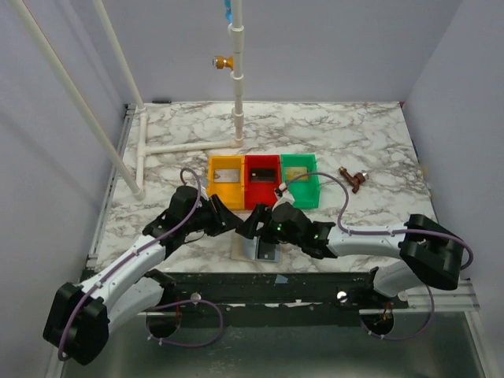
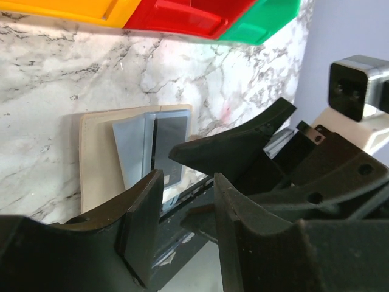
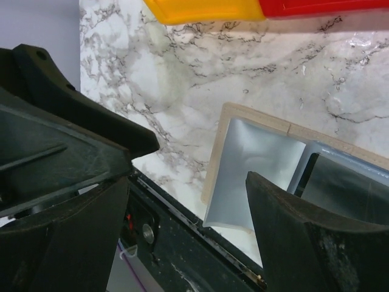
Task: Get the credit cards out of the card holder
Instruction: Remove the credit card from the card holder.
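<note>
The card holder [image 1: 246, 250] lies open at the table's near edge, tan rim up, grey-blue lining showing. It also shows in the left wrist view [image 2: 97, 155] and the right wrist view [image 3: 255, 161]. Its right pocket holds a dark glossy rectangle [image 2: 170, 146]; I cannot tell if it is a card or a window. A grey card [image 1: 227, 172] lies in the yellow tray [image 1: 213, 194], a black card [image 1: 264, 173] in the red tray [image 1: 250, 195], a tan card [image 1: 297, 172] in the green tray [image 1: 313, 191]. My left gripper [image 1: 235, 226] and right gripper [image 1: 258, 226] hover open just above the holder's far edge, tips close together, both empty.
A brown object [image 1: 353, 179] lies right of the green tray. A white pipe frame [image 1: 189, 147] lies at the back left with an upright pole [image 1: 237, 79]. The table's dark front rail [image 3: 200, 255] runs right beside the holder.
</note>
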`<state>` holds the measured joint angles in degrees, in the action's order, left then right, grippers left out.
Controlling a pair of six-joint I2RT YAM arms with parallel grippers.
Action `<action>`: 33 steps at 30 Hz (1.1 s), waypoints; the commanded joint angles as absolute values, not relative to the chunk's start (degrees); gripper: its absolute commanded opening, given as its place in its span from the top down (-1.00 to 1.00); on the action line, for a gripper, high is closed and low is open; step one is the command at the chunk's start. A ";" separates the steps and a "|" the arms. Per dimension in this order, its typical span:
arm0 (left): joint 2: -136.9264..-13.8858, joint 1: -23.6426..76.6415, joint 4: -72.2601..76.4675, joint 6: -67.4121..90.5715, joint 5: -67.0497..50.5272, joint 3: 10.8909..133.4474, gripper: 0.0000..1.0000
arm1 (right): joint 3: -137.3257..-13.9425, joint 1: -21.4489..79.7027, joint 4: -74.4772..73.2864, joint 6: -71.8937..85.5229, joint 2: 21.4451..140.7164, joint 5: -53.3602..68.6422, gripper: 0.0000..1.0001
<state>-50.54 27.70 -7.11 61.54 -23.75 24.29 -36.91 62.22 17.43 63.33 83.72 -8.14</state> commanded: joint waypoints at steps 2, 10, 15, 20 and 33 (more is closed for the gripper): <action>-56.74 31.27 -9.42 57.09 -25.78 27.35 0.20 | -34.90 62.67 13.25 63.72 80.44 -11.35 -0.62; -68.07 36.08 -7.21 55.06 -25.96 31.59 0.24 | -31.46 62.59 5.03 64.33 75.93 -15.00 -0.20; -74.26 37.58 -6.67 53.25 -25.80 33.59 0.29 | -31.93 62.66 0.34 63.82 75.90 -16.95 0.14; -78.26 37.88 -6.86 51.46 -25.23 34.28 0.30 | -32.03 62.64 -3.94 63.80 75.74 -18.87 0.27; -85.02 38.80 1.42 52.01 -31.38 34.15 0.29 | -30.33 62.62 -6.42 64.78 76.15 -19.51 0.59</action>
